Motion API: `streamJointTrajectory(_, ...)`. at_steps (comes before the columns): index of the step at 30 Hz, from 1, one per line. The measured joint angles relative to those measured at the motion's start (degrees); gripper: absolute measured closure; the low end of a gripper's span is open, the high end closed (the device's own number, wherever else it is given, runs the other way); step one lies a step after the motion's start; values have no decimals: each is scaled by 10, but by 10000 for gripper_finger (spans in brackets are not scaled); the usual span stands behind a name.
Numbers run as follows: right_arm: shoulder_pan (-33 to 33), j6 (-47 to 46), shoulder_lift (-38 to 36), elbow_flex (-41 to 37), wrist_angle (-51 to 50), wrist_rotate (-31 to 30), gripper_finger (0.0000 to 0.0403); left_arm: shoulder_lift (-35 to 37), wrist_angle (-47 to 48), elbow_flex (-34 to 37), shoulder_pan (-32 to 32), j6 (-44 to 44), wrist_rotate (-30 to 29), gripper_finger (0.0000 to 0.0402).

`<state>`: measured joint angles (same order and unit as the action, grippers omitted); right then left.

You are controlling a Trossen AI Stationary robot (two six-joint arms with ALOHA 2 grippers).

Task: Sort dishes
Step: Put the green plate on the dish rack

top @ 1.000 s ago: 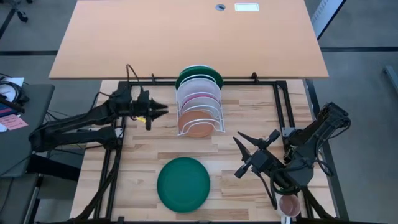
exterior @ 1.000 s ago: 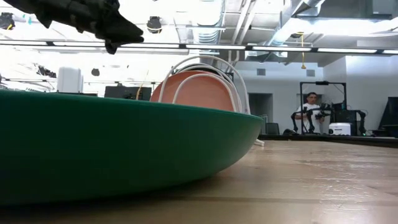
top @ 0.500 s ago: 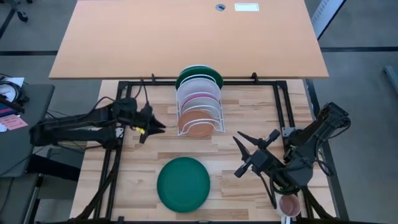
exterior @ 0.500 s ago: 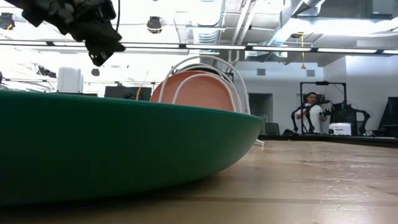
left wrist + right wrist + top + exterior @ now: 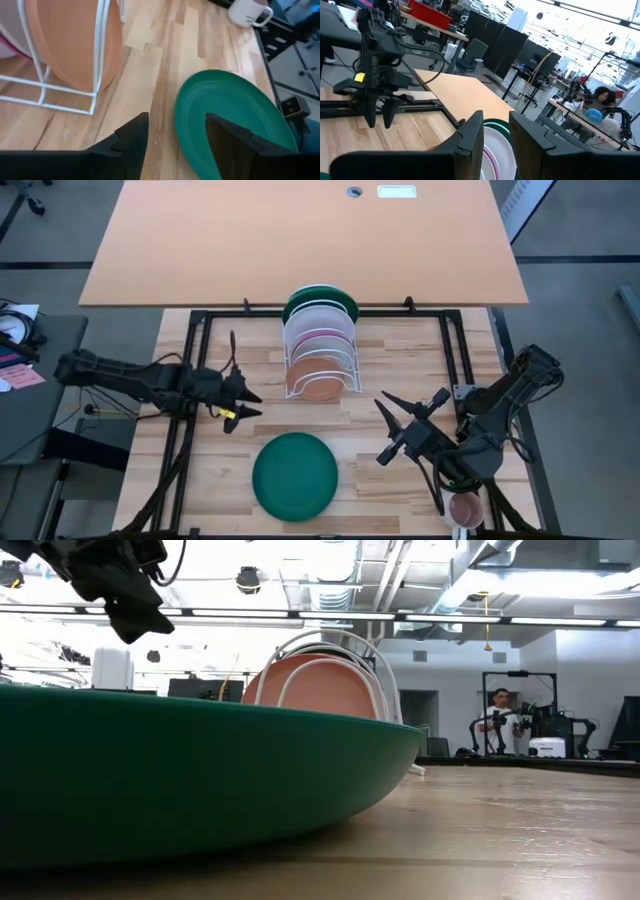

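A dark green plate point(image 5: 295, 473) lies flat on the table near its near edge; it fills the low view's foreground point(image 5: 200, 780). The white wire rack point(image 5: 320, 360) holds a terracotta plate point(image 5: 75, 40), a pink plate point(image 5: 322, 338) and a white plate point(image 5: 320, 318) upright on edge, with another green plate point(image 5: 320, 302) at the back. My left gripper point(image 5: 248, 405) hangs open above bare wood, left of the rack and beyond the lying plate's left side point(image 5: 175, 145). My right gripper point(image 5: 383, 428) is open, waiting right of the lying plate.
A mug point(image 5: 465, 508) stands by the near right corner, behind my right arm. A black frame point(image 5: 200, 320) runs round the table's edges. Bare wood lies between the rack and the green plate. A person point(image 5: 497, 720) sits far back in the room.
My left gripper has drawn back from the rack's left side toward the table's near edge and slightly left. It stays open and holds nothing. The plates and my right arm have kept still.
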<state>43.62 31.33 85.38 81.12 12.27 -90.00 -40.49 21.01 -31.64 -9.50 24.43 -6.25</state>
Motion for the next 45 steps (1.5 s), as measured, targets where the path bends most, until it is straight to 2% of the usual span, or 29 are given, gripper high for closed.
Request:
streamJointTrajectory(8, 0, -14, 0, 0, -13, 0, 305, -44, 22, 1, -128, 69, -89, 198)
streamJointTrajectory(12, -2, -20, 0, 0, -14, 0, 305, -100, 0, 1, -167, 101, -135, 198)
streamJointTrajectory(18, -3, -34, 0, 0, -17, 0, 305, -210, -20, 1, -210, 155, -155, 198)
streamJointTrajectory(22, -3, -35, 0, 0, -17, 0, 305, -275, -43, 1, -221, 188, -161, 198)
streamJointTrajectory(26, -3, -35, 0, 0, -17, 0, 305, -309, -54, 1, -222, 217, -170, 198)
streamJointTrajectory(39, -3, -35, 0, 0, -17, 0, 305, -321, -62, 0, -222, 275, -178, 198)
streamJointTrajectory(45, -3, -35, 0, 0, -17, 0, 305, -345, -127, 0, -222, 267, -178, 198)
